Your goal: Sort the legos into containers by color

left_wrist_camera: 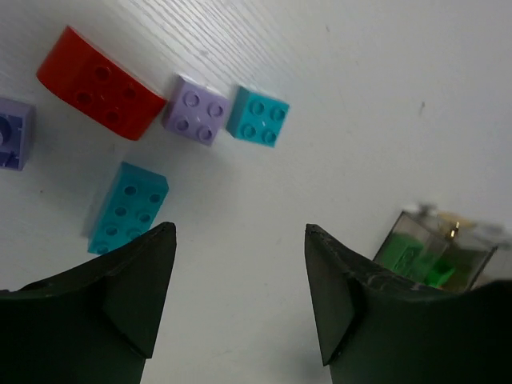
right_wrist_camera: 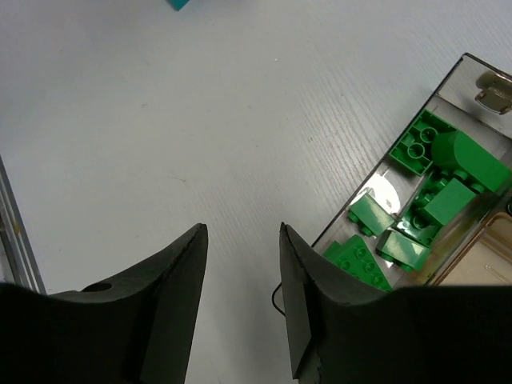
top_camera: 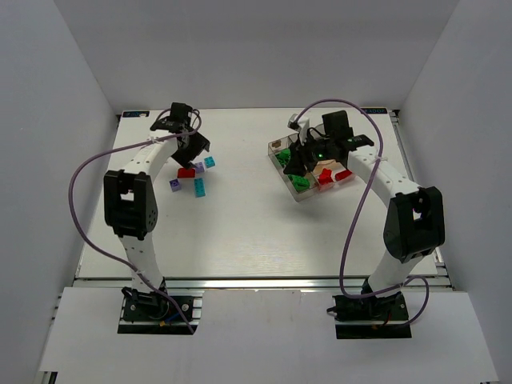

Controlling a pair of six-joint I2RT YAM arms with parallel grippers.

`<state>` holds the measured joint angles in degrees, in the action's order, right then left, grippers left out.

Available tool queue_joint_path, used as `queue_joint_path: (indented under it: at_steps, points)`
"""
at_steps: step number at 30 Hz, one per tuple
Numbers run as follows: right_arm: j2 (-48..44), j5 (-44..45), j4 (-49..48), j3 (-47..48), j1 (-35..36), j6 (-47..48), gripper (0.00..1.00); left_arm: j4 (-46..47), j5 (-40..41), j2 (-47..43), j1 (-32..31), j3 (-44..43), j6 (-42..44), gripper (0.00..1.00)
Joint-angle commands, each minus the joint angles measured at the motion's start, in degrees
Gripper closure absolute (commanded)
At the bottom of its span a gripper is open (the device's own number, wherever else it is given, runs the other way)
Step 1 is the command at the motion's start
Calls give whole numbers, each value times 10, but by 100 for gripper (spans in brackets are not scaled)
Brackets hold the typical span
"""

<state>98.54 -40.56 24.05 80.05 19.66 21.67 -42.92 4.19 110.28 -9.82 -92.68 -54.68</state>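
Loose legos lie on the white table at the left: a red brick (left_wrist_camera: 100, 94), a light purple one (left_wrist_camera: 196, 110), a small cyan one (left_wrist_camera: 258, 117), a longer cyan one (left_wrist_camera: 128, 204) and another purple one (left_wrist_camera: 12, 134). My left gripper (left_wrist_camera: 240, 227) hangs open just above them, nothing between its fingers. The clear tray (top_camera: 270, 148) of containers sits at the right, with green legos (right_wrist_camera: 452, 200) in its long section and red legos (top_camera: 326, 178) in a smaller one. My right gripper (right_wrist_camera: 242, 226) is open and empty beside the tray's long section.
The tray's corner (left_wrist_camera: 436, 248) with green pieces shows at the right of the left wrist view. A purple cable (top_camera: 352, 216) loops beside each arm. White walls close in the table on three sides.
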Motion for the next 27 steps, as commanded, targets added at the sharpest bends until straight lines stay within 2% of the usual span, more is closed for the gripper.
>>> queue_joint_path:
  at_steps: [1, 4, 11, 15, 20, 27]
  points:
    - [-18, 24, 5, -1, -1, 8, 53, -104, 56, 38, 9, -87, -132, 25]
    - [-22, 30, 3, -10, -1, 8, 53, -160, 87, 73, 14, -145, -174, 25]
    - [-20, 43, 1, -16, -4, 1, 52, -236, 129, 104, 24, -173, -249, 21]
    - [-18, 47, 0, -15, -5, 3, 52, -230, 112, 112, 37, -155, -258, 20]
    - [-13, 47, 6, -4, -7, 5, 51, -180, 93, 120, 53, -121, -259, 23]
    - [-16, 53, 15, -4, -8, 10, 50, -161, 68, 157, 71, -139, -257, 25]
